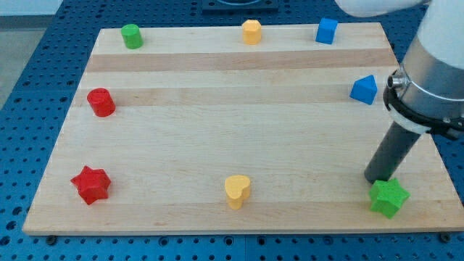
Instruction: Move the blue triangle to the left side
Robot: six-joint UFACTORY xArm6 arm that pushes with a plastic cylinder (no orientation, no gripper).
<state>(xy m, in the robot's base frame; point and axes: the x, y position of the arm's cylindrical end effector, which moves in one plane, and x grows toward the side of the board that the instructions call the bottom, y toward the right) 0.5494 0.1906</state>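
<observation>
The blue triangle (364, 89) lies near the board's right edge, in the upper half of the view. My tip (377, 179) rests on the wooden board at the lower right, well below the blue triangle and apart from it. The tip stands right above the green star (388, 197), close to or touching its top edge; I cannot tell which.
Around the wooden board (217, 138): a green cylinder (131, 35) top left, a yellow hexagon (251, 32) top middle, a blue cube (326, 31) top right, a red cylinder (101, 102) left, a red star (90, 184) bottom left, a yellow heart (237, 191) bottom middle.
</observation>
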